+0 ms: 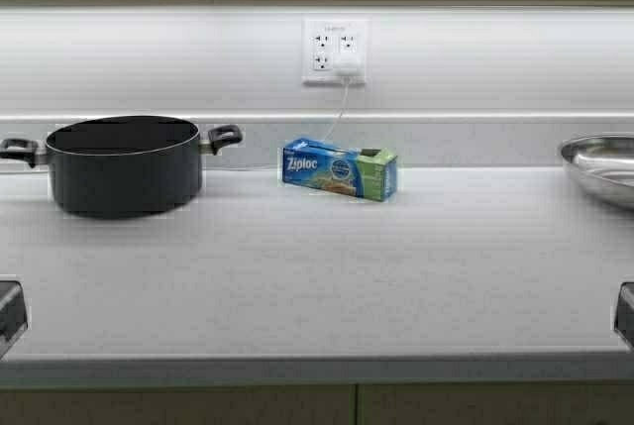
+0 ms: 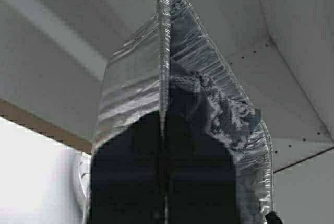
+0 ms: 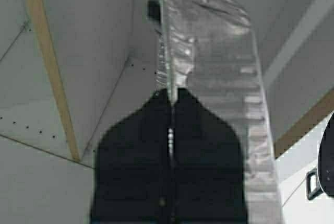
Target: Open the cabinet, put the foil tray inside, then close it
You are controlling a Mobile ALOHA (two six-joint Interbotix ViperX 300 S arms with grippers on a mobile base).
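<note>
Foil tray point(image 2: 209, 78), light and easily dented, is pinched at opposite rolled rims by left gripper point(image 2: 163, 125) and right gripper point(image 3: 170, 98) inside cabinet point(image 3: 94, 51).

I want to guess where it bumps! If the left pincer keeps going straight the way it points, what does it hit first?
Probably the white inside wall of the cabinet. The left pincer is shut on the rim of the foil tray, so the tray would likely touch first. How far off the wall is remains unclear.
</note>
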